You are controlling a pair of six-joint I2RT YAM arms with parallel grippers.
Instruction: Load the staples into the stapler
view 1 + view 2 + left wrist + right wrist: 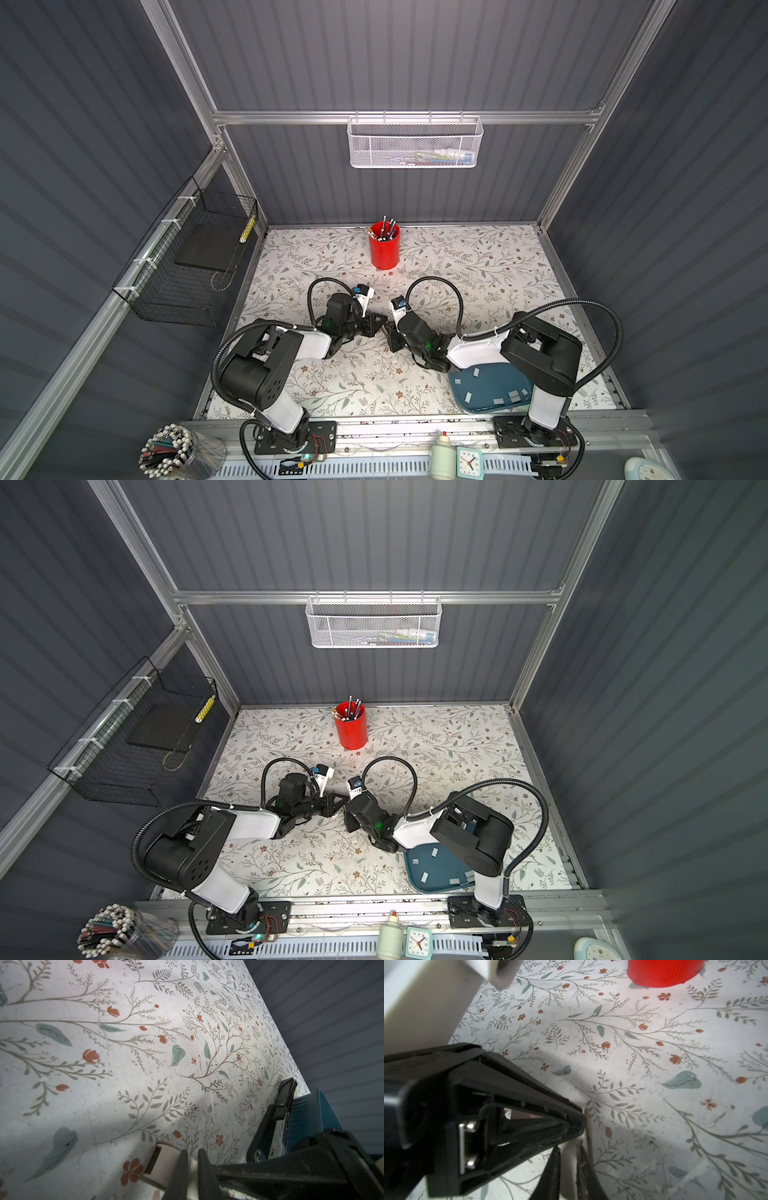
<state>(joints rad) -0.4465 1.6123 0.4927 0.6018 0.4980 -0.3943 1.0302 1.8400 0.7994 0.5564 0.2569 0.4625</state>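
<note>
The stapler [164, 1165] is a small cream body at the middle of the floral table, mostly hidden in both top views by the two gripper heads that meet over it. My left gripper [191, 1153] is shut on one end of it. My right gripper [568, 1150] comes from the opposite side and is shut on a cream part of the stapler [568, 1167]. In a top view the left gripper [379, 324] and right gripper [391, 337] almost touch. Several pale grey staples [498, 401] lie on a blue tray [486, 384] under the right arm.
A red cup of pencils [384, 245] stands at the back middle. A black wire basket [187, 266] hangs on the left wall and a white mesh basket [415, 141] on the back wall. A jar of pens [174, 453], a bottle [442, 457] and clocks sit along the front rail.
</note>
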